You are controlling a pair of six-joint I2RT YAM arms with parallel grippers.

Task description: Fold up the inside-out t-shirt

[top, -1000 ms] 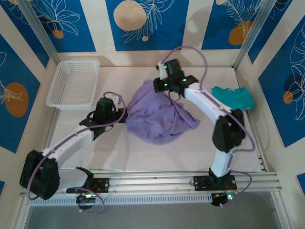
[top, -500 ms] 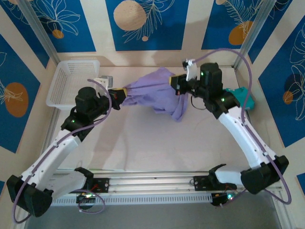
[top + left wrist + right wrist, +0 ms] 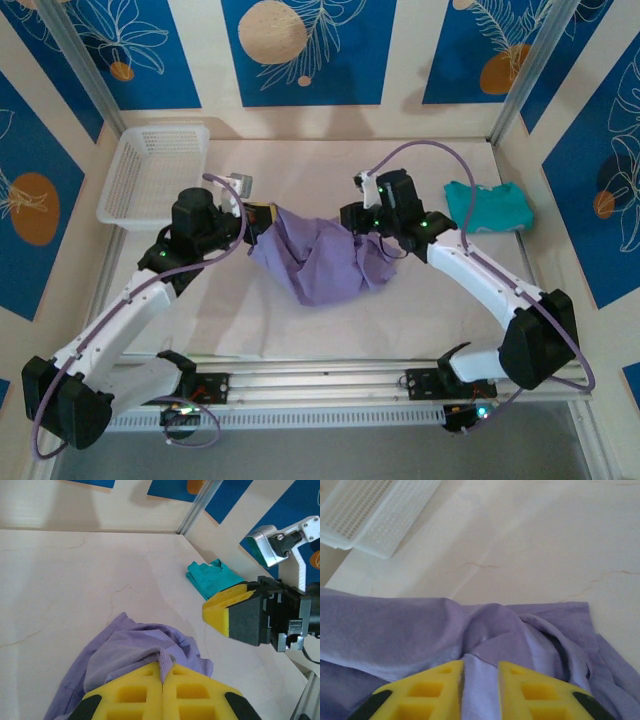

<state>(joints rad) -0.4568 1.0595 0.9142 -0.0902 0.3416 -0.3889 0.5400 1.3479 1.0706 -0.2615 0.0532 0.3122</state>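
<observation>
The inside-out t-shirt is a crumpled lavender heap sagging on the table between my two grippers. My left gripper holds its left end; in the left wrist view the yellow pads are pressed together on a ribbed hem of the t-shirt. My right gripper is at the shirt's right end. In the right wrist view its jaws stand apart, with a strip of lavender cloth lying loose in the gap. One finger of the right gripper shows in the left wrist view.
A white plastic basket stands at the back left, its corner in the right wrist view. A folded teal-green garment lies at the back right, also visible in the left wrist view. Frame posts stand at the back corners.
Both grippers have moved closer together with the shirt, which was stretched in the air and now sags on the table. The right jaws have parted.
</observation>
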